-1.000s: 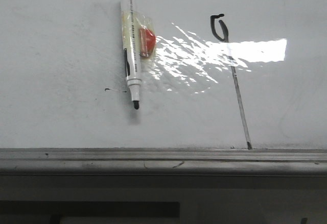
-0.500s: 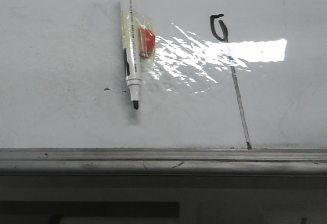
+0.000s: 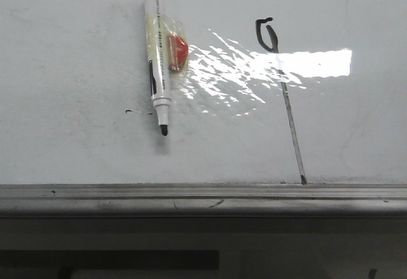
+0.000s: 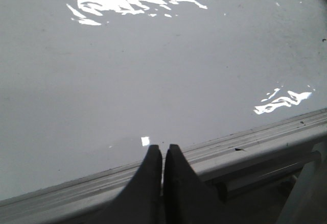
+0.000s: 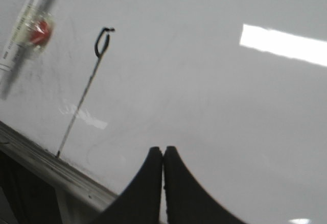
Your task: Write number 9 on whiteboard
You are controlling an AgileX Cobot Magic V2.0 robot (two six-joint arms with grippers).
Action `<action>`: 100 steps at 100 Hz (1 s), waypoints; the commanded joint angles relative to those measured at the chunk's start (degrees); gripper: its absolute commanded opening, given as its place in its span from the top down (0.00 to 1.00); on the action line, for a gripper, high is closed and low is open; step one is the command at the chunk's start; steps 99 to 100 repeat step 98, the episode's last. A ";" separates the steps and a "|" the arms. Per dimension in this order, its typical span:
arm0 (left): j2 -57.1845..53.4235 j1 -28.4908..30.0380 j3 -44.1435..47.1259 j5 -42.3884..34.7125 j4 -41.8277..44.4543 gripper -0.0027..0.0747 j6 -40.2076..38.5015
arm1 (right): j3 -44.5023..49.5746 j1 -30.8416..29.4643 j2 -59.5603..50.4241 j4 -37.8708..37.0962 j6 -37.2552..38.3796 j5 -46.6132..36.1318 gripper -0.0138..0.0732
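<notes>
Big white whiteboard [image 3: 76, 56] filling the front view, with a grey ledge [image 3: 203, 197] along its lower edge. Black number 9 [image 3: 280, 95] drawn on the whiteboard, well to the right of the marker [image 3: 156, 50]. Small narrow loop at the top of the 9, long thin slanted tail running down to the ledge. Bright shiny glare [image 3: 254, 66] between the marker and the 9, crossing the tail just under the loop. Marker upright on the whiteboard, black tip down, with clear tape and a red bit [image 3: 178, 49] on its right side. Tiny black dash [image 3: 129, 111] just left of the marker tip.

Left gripper [image 4: 163, 155] squeezed shut, fingertips touching, nothing between them, right at the ledge over bare whiteboard. No 9 in that wrist view.

Right gripper [image 5: 163, 155] also pinched closed and holding nothing, over plain whiteboard. Number 9 well apart from these fingertips, off toward the marker side, with its tail ending at the ledge
</notes>
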 commanded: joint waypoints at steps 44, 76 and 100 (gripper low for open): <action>-1.53 0.13 1.13 -2.51 -0.26 0.99 -0.57 | 12.93 -14.34 -7.34 11.46 0.31 -1.96 0.88; -1.53 0.13 1.13 -2.51 -0.52 0.99 -0.57 | 12.93 -14.34 -7.34 11.46 0.31 -1.96 0.88; -1.53 0.13 1.13 -2.51 -0.52 0.99 -0.57 | 12.93 -14.34 -7.34 11.46 0.31 -1.96 0.88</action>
